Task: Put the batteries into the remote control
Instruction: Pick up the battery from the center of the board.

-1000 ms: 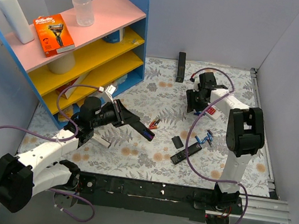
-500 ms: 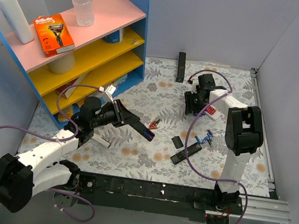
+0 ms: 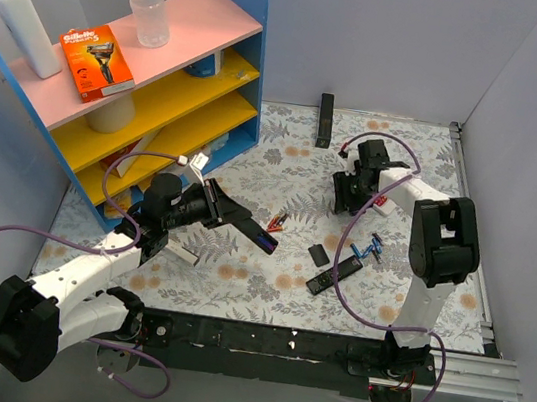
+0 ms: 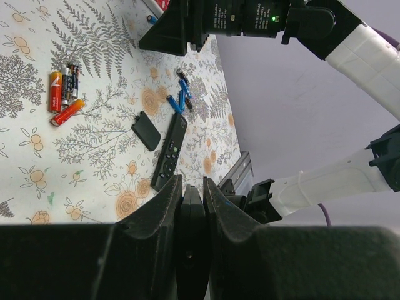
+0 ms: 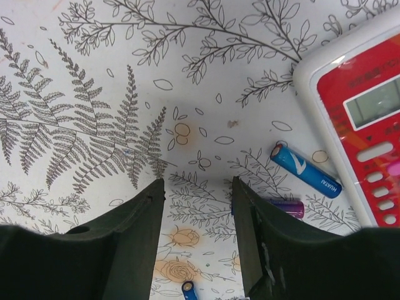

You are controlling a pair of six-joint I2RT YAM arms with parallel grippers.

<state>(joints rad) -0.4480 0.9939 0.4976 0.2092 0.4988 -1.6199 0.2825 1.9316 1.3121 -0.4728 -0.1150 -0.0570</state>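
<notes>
The black remote control (image 3: pixel 334 275) (image 4: pixel 170 152) lies buttons-up at the near right, with its small black cover (image 3: pixel 318 254) (image 4: pixel 147 130) loose beside it. Blue batteries (image 3: pixel 373 247) (image 4: pixel 177 102) lie just right of it. My left gripper (image 3: pixel 246 213) (image 4: pixel 192 184) is shut on a slim black flat piece (image 4: pixel 191 237), seen edge-on and held above the mat. My right gripper (image 3: pixel 343 194) (image 5: pixel 199 187) stands open low over bare mat. One blue battery (image 5: pixel 305 170) lies right of its right finger (image 5: pixel 250 231), and another (image 5: pixel 189 289) lies between the fingers nearer the wrist.
A red-and-white calculator (image 3: pixel 381 200) (image 5: pixel 362 119) lies right of the right gripper, with a purple cell (image 5: pixel 287 208) near it. Red and orange cells (image 3: pixel 275 224) (image 4: pixel 62 94) lie mid-mat. A black remote (image 3: pixel 325 119) rests at the back wall. The shelf unit (image 3: pixel 163 94) stands at left.
The right arm has shifted slightly to the right and nearer, its gripper still open over the mat. The left arm has not moved.
</notes>
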